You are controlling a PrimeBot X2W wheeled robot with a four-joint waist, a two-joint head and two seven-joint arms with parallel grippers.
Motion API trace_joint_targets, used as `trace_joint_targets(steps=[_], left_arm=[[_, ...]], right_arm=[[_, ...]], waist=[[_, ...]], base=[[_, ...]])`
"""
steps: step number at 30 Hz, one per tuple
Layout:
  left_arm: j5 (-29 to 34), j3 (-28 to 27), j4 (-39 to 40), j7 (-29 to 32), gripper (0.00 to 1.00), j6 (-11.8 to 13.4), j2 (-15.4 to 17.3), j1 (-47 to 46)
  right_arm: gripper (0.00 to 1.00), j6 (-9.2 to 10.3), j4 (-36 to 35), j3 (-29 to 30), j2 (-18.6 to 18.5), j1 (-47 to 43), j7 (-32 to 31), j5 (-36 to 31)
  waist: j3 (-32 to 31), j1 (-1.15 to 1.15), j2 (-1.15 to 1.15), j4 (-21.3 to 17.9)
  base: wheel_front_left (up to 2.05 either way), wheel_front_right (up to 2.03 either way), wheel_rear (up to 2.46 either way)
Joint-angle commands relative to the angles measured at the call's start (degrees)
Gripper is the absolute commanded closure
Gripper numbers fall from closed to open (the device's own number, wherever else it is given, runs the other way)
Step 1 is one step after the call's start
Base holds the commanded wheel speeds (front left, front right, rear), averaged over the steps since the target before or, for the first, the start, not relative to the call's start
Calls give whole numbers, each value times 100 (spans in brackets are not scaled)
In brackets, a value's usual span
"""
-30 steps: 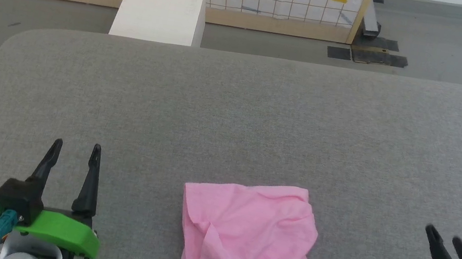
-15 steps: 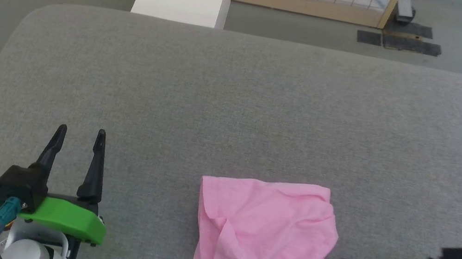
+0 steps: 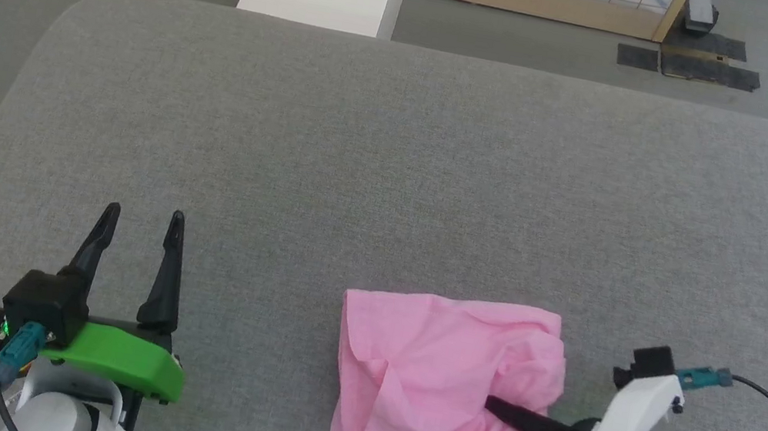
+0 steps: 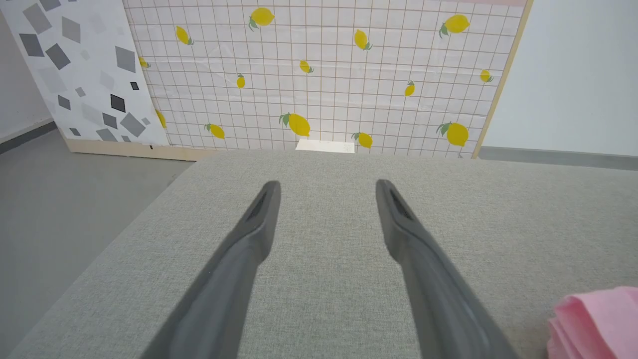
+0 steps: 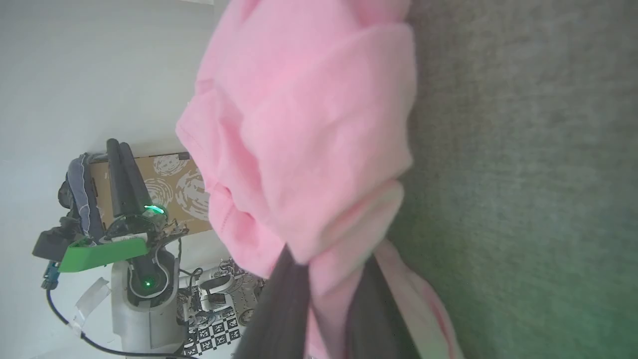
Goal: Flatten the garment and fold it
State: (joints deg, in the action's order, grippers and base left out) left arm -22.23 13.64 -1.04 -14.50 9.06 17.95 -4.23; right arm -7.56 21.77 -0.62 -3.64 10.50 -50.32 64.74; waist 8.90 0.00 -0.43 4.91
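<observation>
The garment (image 3: 418, 385) is lying folded into a rough, wrinkled square near the front edge of the grey padded surface (image 3: 391, 170), right of centre. The right gripper (image 3: 494, 406) is reaching in from the right side and pinching a bunched fold, its fingers (image 5: 279, 304) half buried in pink cloth. The left gripper (image 3: 144, 214) is hovering well apart on the left, fingers spread and holding nothing

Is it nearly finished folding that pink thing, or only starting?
Nearly finished. Most looks done: the garment lies folded in a rough square on the table. In hand: the right gripper is poked into its right side, cloth between the fingers. The left gripper hovers open, apart. At most some tidying remains.
</observation>
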Motion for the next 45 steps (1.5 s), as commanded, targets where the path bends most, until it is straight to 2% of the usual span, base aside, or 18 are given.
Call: trace_joint_targets(steps=[1,8,12,19,23,27,32,37,45], left_arm=[[89,-28,-19,-49,0,-21,-21,-56],[148,-34,5,-50,0,-33,-1,-7],[232,-13,130,-50,0,-13,-7,58],[331,56,450,-9,0,37,44,109],[314,119,610,107,0,-15,58,-27],[354,161,818,236,0,-62,131,-236],[454,219,1148,465,0,-181,300,-649],[626,315,1473,721,0,-300,450,-1162],[822,502,1725,960,0,-436,504,-1807]], right_arm=[[100,8,8,-87,-50,98,78,-61],[100,8,-189,-523,-515,266,587,-512],[100,8,-322,-903,-963,420,840,-1170],[100,8,-509,-1572,-1671,978,628,-2220],[100,8,-467,-1700,-2086,1312,546,-2672],[100,8,-299,-1637,-2356,1651,839,-3007],[100,8,224,-1439,-2537,2056,1537,-3457],[100,8,819,-1147,-2678,2533,2255,-3860],[100,8,1837,-421,-2730,3225,3129,-4485]], waist=[[-36,0,43,-31],[-229,0,43,-223],[-297,0,43,-456],[-118,0,43,-1290],[118,0,43,-1788],[500,0,43,-2246],[1087,0,43,-2625],[1706,0,43,-2724],[2391,0,43,-2616]], base=[[0,0,0],[0,0,0],[0,0,0],[0,0,0],[0,0,0],[0,0,0],[0,0,0],[0,0,0],[0,0,0]])
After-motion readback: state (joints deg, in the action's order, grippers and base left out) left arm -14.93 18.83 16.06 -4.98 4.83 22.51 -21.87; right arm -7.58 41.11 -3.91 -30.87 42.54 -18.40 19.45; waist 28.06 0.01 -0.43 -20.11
